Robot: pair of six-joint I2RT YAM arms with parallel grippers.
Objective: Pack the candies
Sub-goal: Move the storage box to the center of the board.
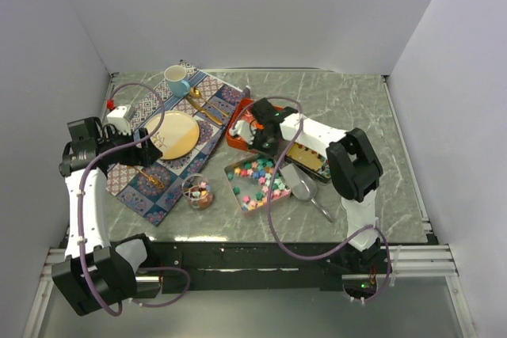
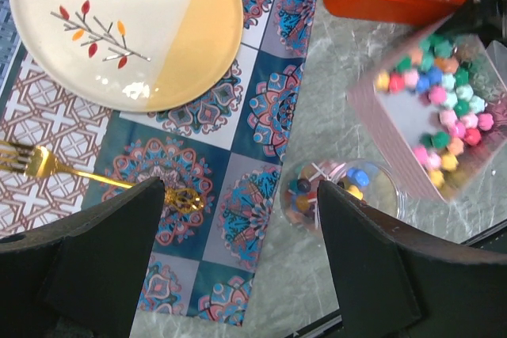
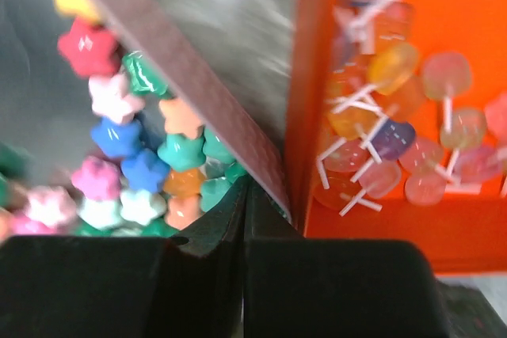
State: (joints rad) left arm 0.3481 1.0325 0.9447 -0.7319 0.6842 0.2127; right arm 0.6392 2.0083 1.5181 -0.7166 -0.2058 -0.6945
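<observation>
Star-shaped pastel candies (image 1: pixel 257 178) (image 2: pixel 444 93) (image 3: pixel 119 140) fill an open pink tin (image 2: pixel 388 128). Pale lollipops (image 3: pixel 412 116) lie in an orange tin (image 1: pixel 238 134) just behind it. A small glass cup (image 1: pixel 198 192) (image 2: pixel 348 184) holds more mixed candies. My right gripper (image 1: pixel 258 142) (image 3: pixel 245 187) is shut, its tips at the pink tin's wall (image 3: pixel 198 93), next to the orange tin's side (image 3: pixel 317 77), with nothing visibly between them. Over the placemat's edge hangs my left gripper (image 1: pixel 150 148) (image 2: pixel 242 187), open and empty, the cup well off to its right.
A patterned placemat (image 1: pixel 150 180) carries a cream and yellow plate (image 1: pixel 174 134) (image 2: pixel 119 29), gold cutlery (image 2: pixel 47 165) and a blue mug (image 1: pixel 176 78). A silver scoop (image 1: pixel 301 184) and another tin (image 1: pixel 309 157) lie right of the pink tin. Walls close in on three sides.
</observation>
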